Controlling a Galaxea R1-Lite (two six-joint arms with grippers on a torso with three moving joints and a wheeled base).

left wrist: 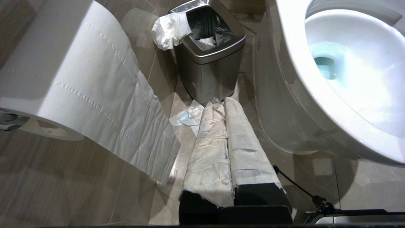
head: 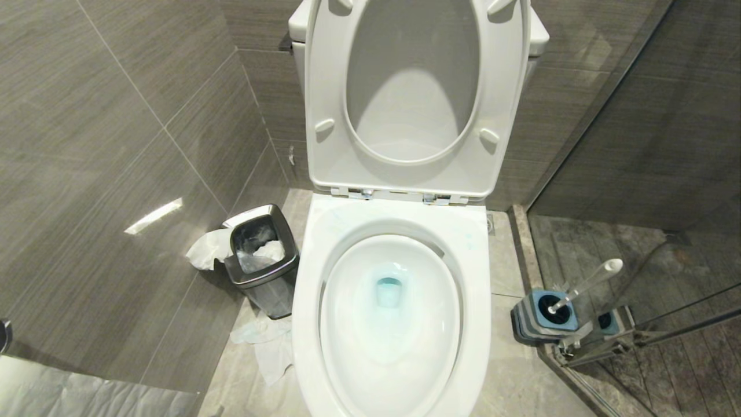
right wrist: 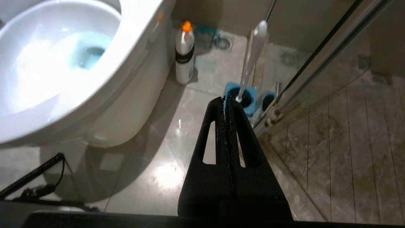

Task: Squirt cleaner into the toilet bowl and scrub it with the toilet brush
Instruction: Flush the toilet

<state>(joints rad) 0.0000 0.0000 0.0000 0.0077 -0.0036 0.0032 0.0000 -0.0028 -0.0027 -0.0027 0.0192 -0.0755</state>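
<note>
Inside toilet bowl [head: 399, 347], pale turquoise cleaner [head: 388, 289] tints water; porcelain glossy white.

Grey tiled walls [head: 116, 116], glossy stone floor [head: 521, 382], glass partition [head: 666, 145].

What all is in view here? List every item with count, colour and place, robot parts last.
toilet bowl: one, white, centre, seat and lid raised.
cleaner: pale blue tint in the bowl water.
toilet brush: one, white handle, in blue-grey holder, floor right of bowl.
bottle: one, white, orange cap, floor beside bowl.
waste bin: one, steel, left of bowl.
toilet paper roll: one, white, left wall.
left gripper: paper-wrapped, shut, empty.
right gripper: black, shut, empty.
</note>
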